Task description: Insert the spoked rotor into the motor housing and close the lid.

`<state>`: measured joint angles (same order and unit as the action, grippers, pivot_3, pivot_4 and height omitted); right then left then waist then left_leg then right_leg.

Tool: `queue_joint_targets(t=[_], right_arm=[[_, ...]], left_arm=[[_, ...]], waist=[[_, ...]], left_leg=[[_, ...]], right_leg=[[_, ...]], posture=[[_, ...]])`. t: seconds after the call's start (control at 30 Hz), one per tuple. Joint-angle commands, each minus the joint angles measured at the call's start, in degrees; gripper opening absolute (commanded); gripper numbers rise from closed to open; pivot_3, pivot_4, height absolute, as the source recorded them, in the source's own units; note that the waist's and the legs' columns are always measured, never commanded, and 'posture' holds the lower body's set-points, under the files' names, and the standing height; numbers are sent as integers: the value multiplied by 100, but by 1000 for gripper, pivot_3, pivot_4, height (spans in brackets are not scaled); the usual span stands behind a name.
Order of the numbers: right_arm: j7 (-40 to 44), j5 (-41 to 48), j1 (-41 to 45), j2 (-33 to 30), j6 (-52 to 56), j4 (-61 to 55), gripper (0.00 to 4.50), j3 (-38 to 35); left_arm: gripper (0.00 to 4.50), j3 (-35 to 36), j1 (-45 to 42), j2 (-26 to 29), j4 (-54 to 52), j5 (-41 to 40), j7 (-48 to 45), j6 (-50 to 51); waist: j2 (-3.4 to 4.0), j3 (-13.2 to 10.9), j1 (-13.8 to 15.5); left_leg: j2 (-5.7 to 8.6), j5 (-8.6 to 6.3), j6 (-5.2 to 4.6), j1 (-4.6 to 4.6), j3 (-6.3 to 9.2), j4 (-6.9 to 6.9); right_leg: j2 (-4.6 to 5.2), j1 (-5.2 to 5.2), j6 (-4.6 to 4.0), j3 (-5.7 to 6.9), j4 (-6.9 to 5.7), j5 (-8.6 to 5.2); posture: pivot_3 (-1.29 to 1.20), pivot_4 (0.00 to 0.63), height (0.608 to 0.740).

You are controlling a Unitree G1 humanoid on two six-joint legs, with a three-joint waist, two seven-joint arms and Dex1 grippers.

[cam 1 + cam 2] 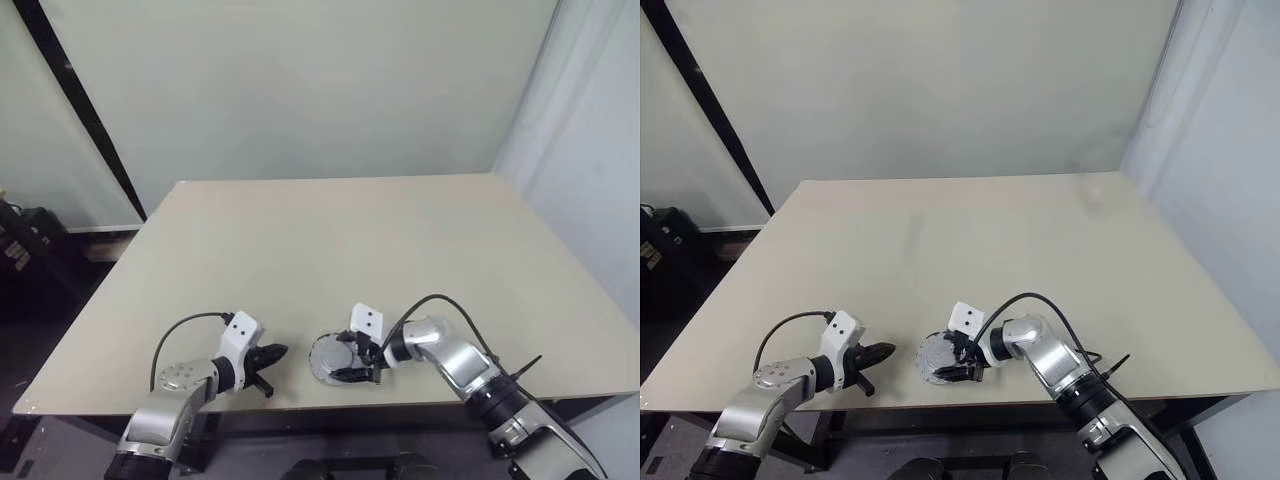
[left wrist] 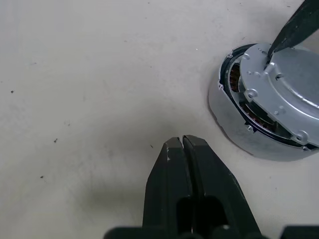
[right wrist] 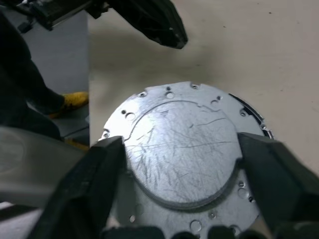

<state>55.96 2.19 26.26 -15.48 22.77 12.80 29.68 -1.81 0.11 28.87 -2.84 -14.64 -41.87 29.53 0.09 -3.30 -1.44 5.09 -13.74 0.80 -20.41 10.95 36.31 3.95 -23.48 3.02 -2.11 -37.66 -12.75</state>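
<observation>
Near the table's (image 1: 300, 230) front edge sits one motor housing (image 2: 239, 107), lid (image 3: 182, 159) apparently on, straddled by the right fingers (image 3: 279, 174); the left fingers (image 2: 182, 164) are together.

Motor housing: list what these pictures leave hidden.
- Spoked rotor: whether it sits inside cannot be told; the lid covers the motor housing in both wrist views.
- Coils: a sliver under the lid's rim, left wrist view.
- Right end effector: whether it touches the lid is unclear.
- Left end effector: shut, apart from it.

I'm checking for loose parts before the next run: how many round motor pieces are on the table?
1: a stacked assembly near the table's front edge, the lid sitting on the motor housing, between the right gripper's jaws. Smaller parts inside may be hidden.
</observation>
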Motion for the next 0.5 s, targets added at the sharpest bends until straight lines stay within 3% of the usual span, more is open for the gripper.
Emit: queue_joint_targets(t=[0.03, 0.5], right_arm=[[-154, 79, 125, 110, 164, -134, 3298, -234], [-609, -188, 49, 179, 705, -458, 3298, -104]], left_arm=[[0, 44, -27, 35, -284, -65, -5, -25], [0, -27, -53, -31, -307, -45, 12, 17]], waist=[[0, 0, 0], [1, 0, -2]], left_leg=[[0, 0, 0, 0, 0, 0], [0, 1, 1, 6, -3, 0]], right_leg=[[0, 0, -1, 0, 0, 0], [-2, 3, -3, -1, -3, 2]], posture=[[0, 0, 740], [0, 0, 740]])
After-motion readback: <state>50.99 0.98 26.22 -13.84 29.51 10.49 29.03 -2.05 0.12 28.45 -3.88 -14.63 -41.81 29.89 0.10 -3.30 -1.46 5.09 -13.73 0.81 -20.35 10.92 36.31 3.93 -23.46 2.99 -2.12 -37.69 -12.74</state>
